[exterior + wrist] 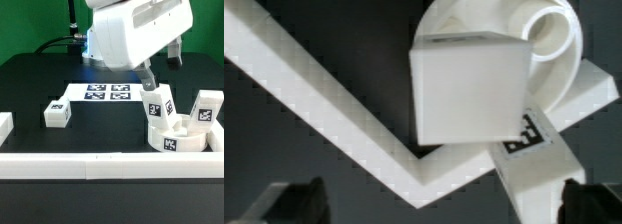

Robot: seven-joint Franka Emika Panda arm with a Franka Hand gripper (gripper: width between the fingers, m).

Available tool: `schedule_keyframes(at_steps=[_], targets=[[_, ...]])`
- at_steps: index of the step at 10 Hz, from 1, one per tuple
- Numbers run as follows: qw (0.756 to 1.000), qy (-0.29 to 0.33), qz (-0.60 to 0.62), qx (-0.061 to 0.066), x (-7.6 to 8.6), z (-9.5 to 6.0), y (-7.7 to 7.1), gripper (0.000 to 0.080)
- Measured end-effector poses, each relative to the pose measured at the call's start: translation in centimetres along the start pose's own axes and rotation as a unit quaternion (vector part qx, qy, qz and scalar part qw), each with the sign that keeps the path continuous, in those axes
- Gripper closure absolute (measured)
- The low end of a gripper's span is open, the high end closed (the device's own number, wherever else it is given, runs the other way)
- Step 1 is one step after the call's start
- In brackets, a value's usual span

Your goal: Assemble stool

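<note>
The round white seat (181, 139) lies at the exterior view's right, pushed into the corner of the border rails. Two blocky tagged legs stand in it: one (159, 105) on the side toward the exterior view's left, the other (207, 109) toward its right. A third leg (56, 115) lies loose on the black table toward the exterior view's left. My gripper (149, 80) hangs just above and behind the nearer standing leg. In the wrist view the gripper (441, 205) is open and holds nothing. A large leg (464, 88) rises from the seat (491, 20), and the second leg (541, 160) runs close to one fingertip (592, 205).
The marker board (108, 93) lies flat behind the middle of the table. White border rails run along the front (90, 166) and meet in a corner (393, 150) by the seat. A short rail piece (4, 126) sits at the far left of the exterior view.
</note>
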State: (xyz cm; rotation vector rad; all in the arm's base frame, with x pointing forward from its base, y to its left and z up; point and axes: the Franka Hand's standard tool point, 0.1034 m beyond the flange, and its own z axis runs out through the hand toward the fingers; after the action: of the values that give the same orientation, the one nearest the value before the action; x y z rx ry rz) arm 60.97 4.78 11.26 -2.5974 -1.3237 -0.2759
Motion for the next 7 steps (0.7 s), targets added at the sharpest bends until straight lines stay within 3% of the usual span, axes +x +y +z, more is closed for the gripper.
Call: schedule_keyframes(at_steps=[3,7], targets=[[1.0,-0.002,0.015,0.012,-0.6,1.8,-0.4,0.0151],[1.0,-0.004,0.02,0.017,-0.9,2.3,-0.6,0.0151]])
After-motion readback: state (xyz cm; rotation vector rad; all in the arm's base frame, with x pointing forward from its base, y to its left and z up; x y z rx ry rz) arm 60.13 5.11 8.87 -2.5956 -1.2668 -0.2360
